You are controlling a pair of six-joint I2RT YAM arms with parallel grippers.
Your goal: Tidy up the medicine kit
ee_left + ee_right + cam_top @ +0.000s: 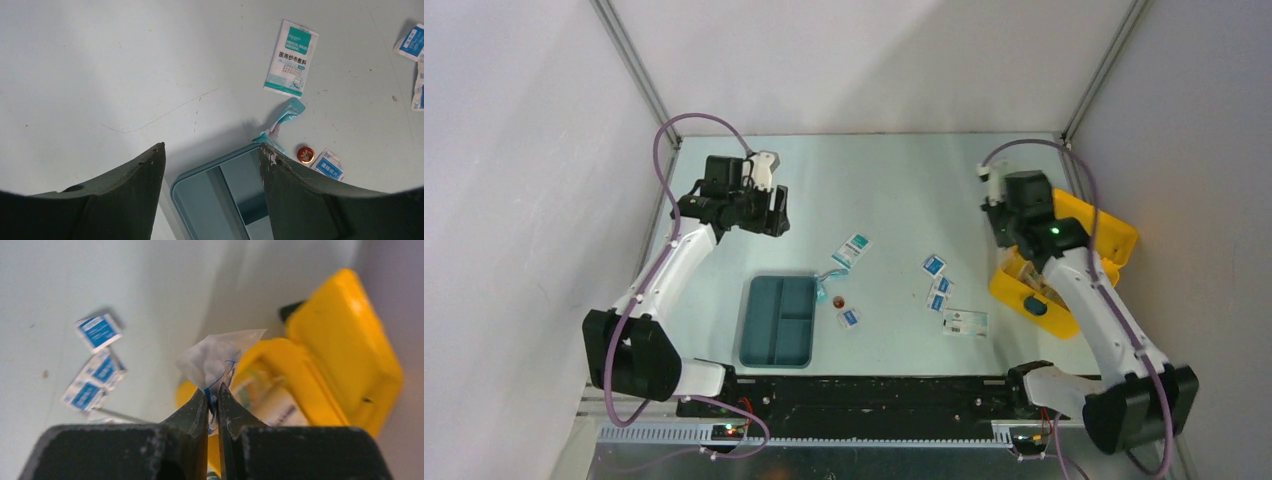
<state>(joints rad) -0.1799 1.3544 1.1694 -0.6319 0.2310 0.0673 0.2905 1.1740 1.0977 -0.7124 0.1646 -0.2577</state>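
Observation:
The yellow medicine kit lies open at the right edge of the table, with items inside; it also shows in the right wrist view. My right gripper is shut on a clear plastic packet with blue print and holds it above the kit's near left side. My left gripper is open and empty, high above the far left of the table. A dark-teal divided tray lies at the front left, and its corner shows between the left fingers.
Loose on the table: a white-and-teal gauze packet, a crumpled teal wrapper, a small round red tin, several small blue-and-white packets and a flat white packet. Enclosure walls stand on three sides.

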